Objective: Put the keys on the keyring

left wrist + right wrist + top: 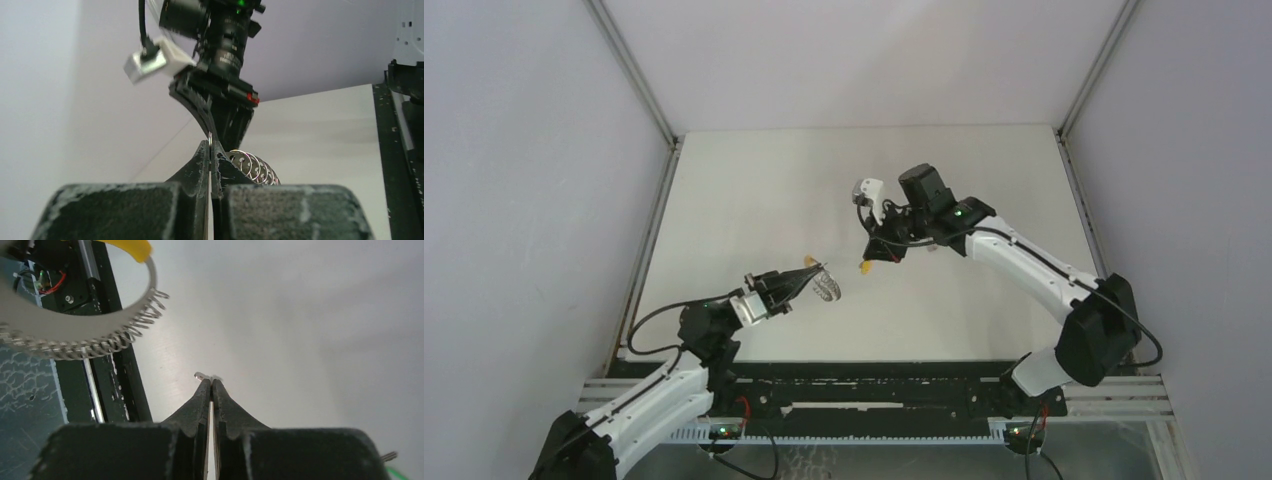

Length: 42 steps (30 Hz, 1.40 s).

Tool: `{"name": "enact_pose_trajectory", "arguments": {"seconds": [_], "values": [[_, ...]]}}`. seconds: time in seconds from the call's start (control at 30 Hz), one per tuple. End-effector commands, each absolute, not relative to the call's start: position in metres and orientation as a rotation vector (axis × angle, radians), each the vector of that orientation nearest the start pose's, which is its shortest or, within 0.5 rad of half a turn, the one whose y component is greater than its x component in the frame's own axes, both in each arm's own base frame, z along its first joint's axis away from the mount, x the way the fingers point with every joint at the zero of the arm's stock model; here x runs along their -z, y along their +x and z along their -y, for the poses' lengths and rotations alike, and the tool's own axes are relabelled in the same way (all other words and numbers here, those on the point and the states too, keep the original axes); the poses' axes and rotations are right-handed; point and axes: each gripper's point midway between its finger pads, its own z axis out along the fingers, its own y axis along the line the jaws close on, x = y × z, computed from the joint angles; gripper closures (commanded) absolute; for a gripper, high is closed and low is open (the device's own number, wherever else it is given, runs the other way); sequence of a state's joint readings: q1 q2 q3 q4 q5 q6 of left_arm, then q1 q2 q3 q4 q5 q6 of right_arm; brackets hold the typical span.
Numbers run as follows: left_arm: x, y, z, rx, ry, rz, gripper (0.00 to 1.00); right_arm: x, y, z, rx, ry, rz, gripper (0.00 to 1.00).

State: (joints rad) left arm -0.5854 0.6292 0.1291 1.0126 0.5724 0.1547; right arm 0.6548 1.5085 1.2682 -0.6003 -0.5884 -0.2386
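Note:
My left gripper (809, 281) is shut on the edge of the keyring (827, 286), holding it above the table left of centre. In the left wrist view the fingertips (204, 150) pinch the thin rim, and the ring's wire coil (255, 167) shows to their right. My right gripper (871, 258) hangs close to the right of the ring, shut on the orange key (862, 267). From the right wrist, a small grey metal tip (200, 375) sticks out of the shut gripper (211, 381). The keyring (90, 329) with its yellow section (131, 247) sits up and left. A green sliver (400, 473) shows at the bottom right corner.
White walls with metal posts (634, 70) enclose the pale table (754, 200) on three sides. A black rail (874, 385) runs along the near edge between the two arm bases. The right arm's gripper looms just above the left fingertips.

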Motion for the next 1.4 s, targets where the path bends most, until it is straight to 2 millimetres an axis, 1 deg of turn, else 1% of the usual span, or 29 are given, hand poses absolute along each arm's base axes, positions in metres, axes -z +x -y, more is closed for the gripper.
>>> {"name": "enact_pose_trajectory", "arguments": {"seconds": [0.0, 0.13, 0.2, 0.23, 0.3, 0.4, 0.5, 0.63, 0.87, 1.2, 1.37], "values": [[-0.313, 0.166, 0.224, 0.743, 0.861, -0.698, 1.00, -0.229, 0.247, -0.312, -0.920, -1.325, -1.705, 1.00], [-0.317, 0.170, 0.227, 0.769, 0.864, -0.713, 1.00, -0.257, 0.246, -0.314, -0.879, -1.317, -1.492, 1.00], [-0.319, 0.174, 0.228, 0.779, 0.865, -0.721, 1.00, -0.266, 0.244, -0.314, -0.859, -1.321, -1.383, 1.00], [-0.320, 0.174, 0.229, 0.787, 0.867, -0.721, 1.00, -0.267, 0.242, -0.313, -0.850, -1.317, -1.350, 1.00], [-0.324, 0.174, 0.229, 0.799, 0.871, -0.712, 1.00, -0.279, 0.241, -0.310, -0.840, -1.290, -1.290, 1.00], [-0.328, 0.176, 0.229, 0.804, 0.878, -0.711, 1.00, -0.289, 0.234, -0.310, -0.858, -1.298, -1.215, 1.00], [-0.331, 0.176, 0.231, 0.824, 0.885, -0.703, 1.00, -0.291, 0.228, -0.311, -0.877, -1.333, -1.157, 1.00], [-0.333, 0.174, 0.235, 0.854, 0.904, -0.701, 1.00, -0.295, 0.227, -0.312, -0.887, -1.319, -1.111, 1.00], [-0.334, 0.172, 0.240, 0.895, 0.932, -0.705, 1.00, -0.313, 0.216, -0.310, -0.954, -1.304, -1.064, 1.00], [-0.334, 0.169, 0.244, 0.943, 0.954, -0.714, 1.00, -0.314, 0.187, -0.313, -1.029, -1.406, -0.953, 1.00], [-0.335, 0.168, 0.246, 0.959, 0.964, -0.713, 1.00, -0.313, 0.184, -0.316, -1.015, -1.424, -0.936, 1.00]]}}
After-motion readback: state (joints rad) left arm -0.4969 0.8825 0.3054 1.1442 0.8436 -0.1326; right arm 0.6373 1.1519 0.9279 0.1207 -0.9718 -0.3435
